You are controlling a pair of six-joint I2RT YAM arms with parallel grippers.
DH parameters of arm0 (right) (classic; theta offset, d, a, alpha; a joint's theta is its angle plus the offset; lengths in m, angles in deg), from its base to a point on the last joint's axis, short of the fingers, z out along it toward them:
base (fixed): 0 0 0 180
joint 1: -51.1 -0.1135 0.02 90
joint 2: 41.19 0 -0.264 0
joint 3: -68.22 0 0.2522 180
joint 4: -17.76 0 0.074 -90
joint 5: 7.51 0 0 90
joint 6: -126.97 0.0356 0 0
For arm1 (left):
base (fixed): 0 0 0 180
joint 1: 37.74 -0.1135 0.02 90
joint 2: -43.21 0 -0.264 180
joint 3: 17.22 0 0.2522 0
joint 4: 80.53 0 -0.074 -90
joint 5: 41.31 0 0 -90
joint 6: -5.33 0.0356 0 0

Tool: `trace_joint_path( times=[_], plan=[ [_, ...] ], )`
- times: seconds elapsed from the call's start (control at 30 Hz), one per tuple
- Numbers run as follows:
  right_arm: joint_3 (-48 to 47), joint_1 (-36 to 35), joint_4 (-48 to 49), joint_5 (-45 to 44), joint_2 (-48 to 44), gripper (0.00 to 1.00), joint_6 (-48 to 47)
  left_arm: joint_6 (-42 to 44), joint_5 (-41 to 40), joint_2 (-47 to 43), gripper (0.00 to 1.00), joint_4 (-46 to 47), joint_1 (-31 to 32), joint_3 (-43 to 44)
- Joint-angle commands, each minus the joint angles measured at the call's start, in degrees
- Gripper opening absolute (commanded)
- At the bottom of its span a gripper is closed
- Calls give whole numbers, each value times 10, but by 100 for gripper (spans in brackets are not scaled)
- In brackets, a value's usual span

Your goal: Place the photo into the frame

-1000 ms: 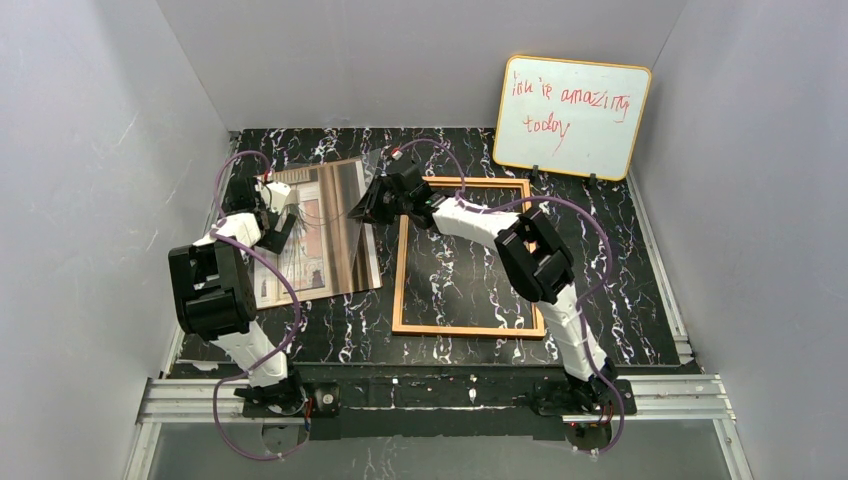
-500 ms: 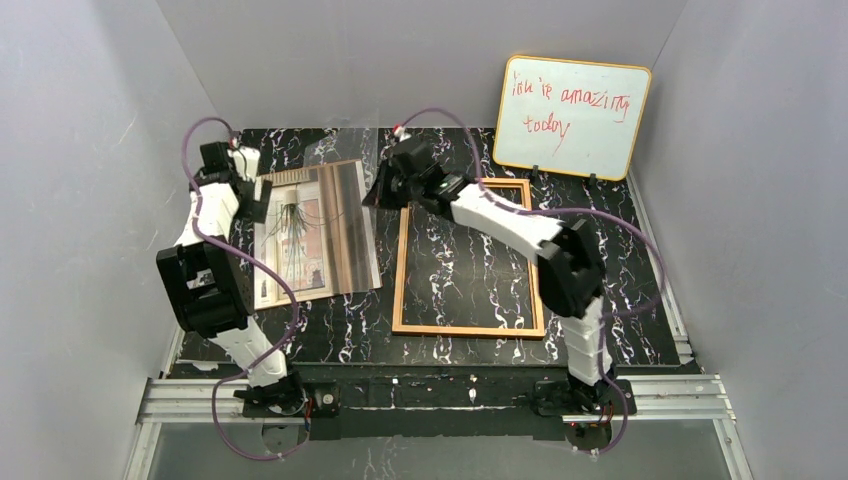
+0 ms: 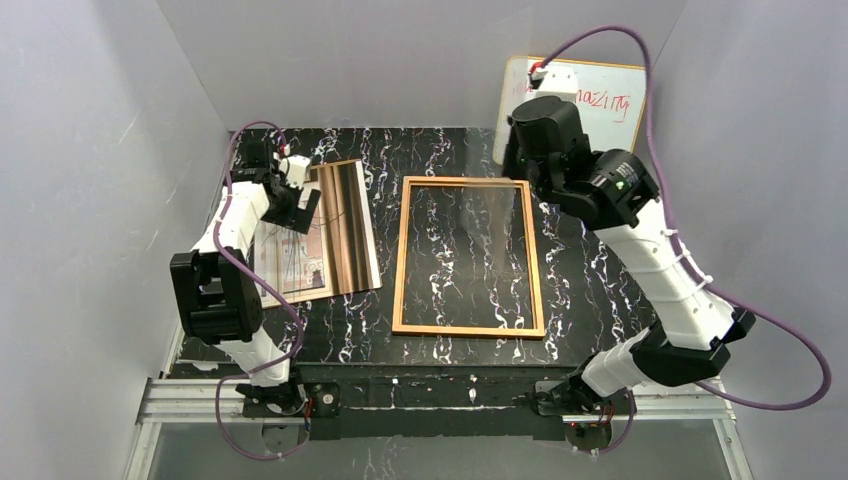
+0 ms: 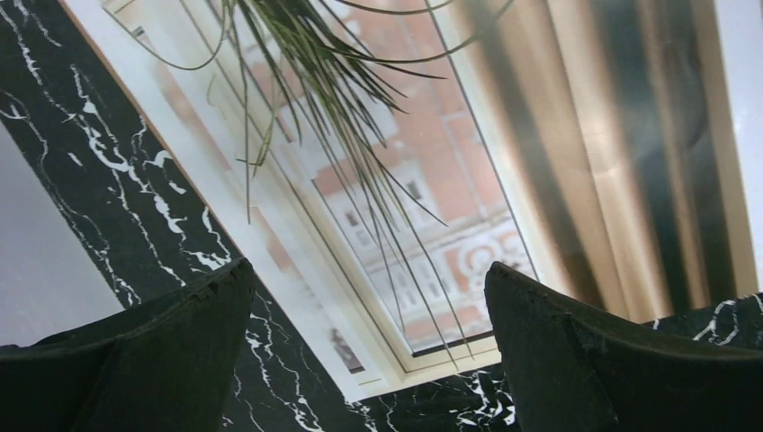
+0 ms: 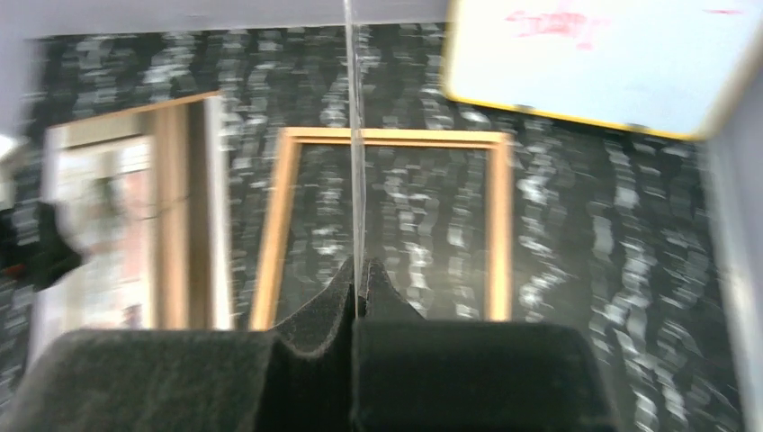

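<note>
Quick one from us: the photo [image 3: 335,225] is lying flat on the bench [image 3: 600,290] at the left. It's just beside the frame [image 3: 398,260] but not touching it, and the frame lies flat with marble showing through the middle. Our right pincer [image 5: 357,270] is pressed together on a clear pane [image 5: 356,135], held up high at the back right. So we reckon the step in hand belongs to the right side: move the pane. The left pincer [image 4: 367,270] is spread wide over the print's left part, and it isn't touching. Our tip: a glossy sheet flat on a hard bench is a pain. We'd come down with one finger on the marble and the other on the white border, then close slowly so the edge buckles up instead of skidding. We'd also hold the pane well clear of the frame. On views, only the right wrist cam shows the pane properly, as a thin edge-on line between the pads; from the top it's nearly invisible. The left wrist cam shows a corner of the print between the fingers. The top cam and the right wrist cam both show the photo-to-frame gap, and the top cam alone shows the whiteboard [image 3: 615,110] half hidden behind the right arm.
</note>
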Motion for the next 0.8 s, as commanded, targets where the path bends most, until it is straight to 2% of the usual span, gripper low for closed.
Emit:
trace_joint_path(
  times=[0.0,0.1,0.2,0.33,0.4,0.53,0.77],
  plan=[
    [-71,2,-232,-221,41,1,15,-17,22,-12,98,-34,2,9],
    [-36,0,-243,-312,61,1,-6,-11,22,-14,98,-39,3,14],
    [-14,-7,-243,-346,97,1,-22,1,12,-15,98,-40,4,4],
    [3,-64,-234,-402,153,1,-58,10,-2,-14,98,-39,4,-11],
    [7,-80,-230,-383,180,1,-61,11,-3,-13,98,-38,4,-14],
    [3,-83,-242,-290,235,1,-21,9,-3,-12,98,-38,3,-10],
    [38,-83,-242,-138,320,1,101,15,-3,-18,98,-44,4,0]
  ],
)
